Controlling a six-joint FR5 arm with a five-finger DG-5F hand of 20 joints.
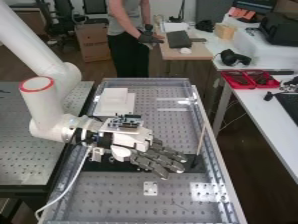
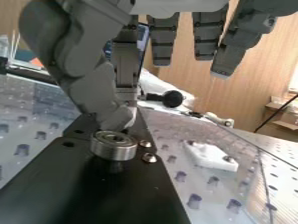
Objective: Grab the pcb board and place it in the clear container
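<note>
Closest to the lens in the wrist view, the thumb of a dark grey robot hand [image 2: 73, 55] hangs over a black plate [image 2: 133, 195], its straight fingers spread wide and gripping nothing that can be made out. A circuit board [image 1: 125, 120] sits at the arm's wrist in the high view — whether mounted there or resting just behind, and whether it is the one to be moved, cannot be told. The open spread would suit a hand waiting to grasp. A metal roller [image 2: 114, 145] stands on the plate, beside two screws [image 2: 149, 157], probably as part of a fixture; a white bracket [image 2: 211, 156] appears fitted to the clear sheet [image 2: 193, 175] for much the same reason. The clear container cannot be picked out with certainty — the see-through bench [image 1: 110, 197] is no sure match. On a side table, red trays [image 1: 250, 80] hold small dark items.
</note>
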